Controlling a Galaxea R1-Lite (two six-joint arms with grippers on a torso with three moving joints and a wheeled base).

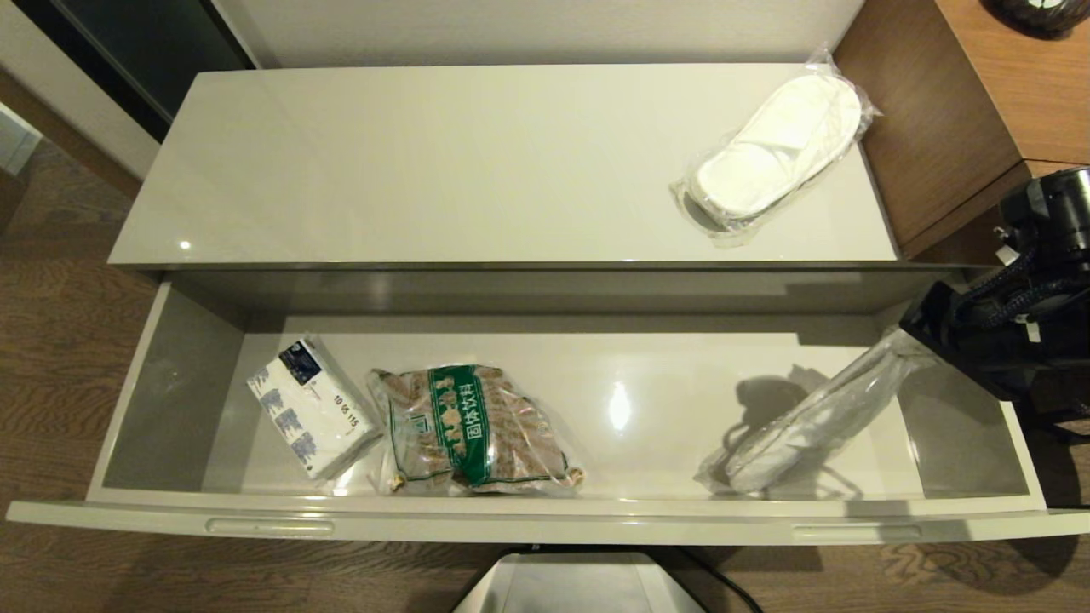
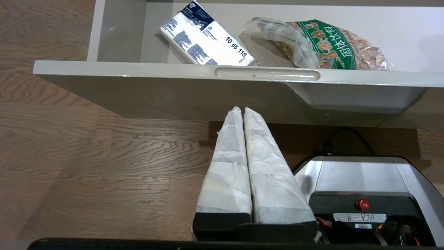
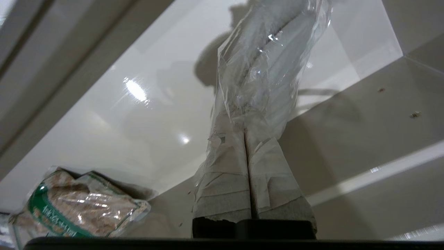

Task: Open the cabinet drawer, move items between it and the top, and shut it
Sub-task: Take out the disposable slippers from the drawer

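Note:
The cabinet drawer is pulled out wide below the top. One bagged white slipper lies flat at the top's right end. A second bagged slipper slants inside the drawer's right end, its high end pinched by my right gripper. In the right wrist view, the right gripper is shut on the crinkly bag and the slipper hangs beyond the fingertips. My left gripper is shut and holds nothing, low in front of the drawer front.
A white-and-blue tissue pack and a clear bag of brown pieces with a green label lie in the drawer's left half. A taller brown desk adjoins the cabinet's right side. My base stands under the drawer front.

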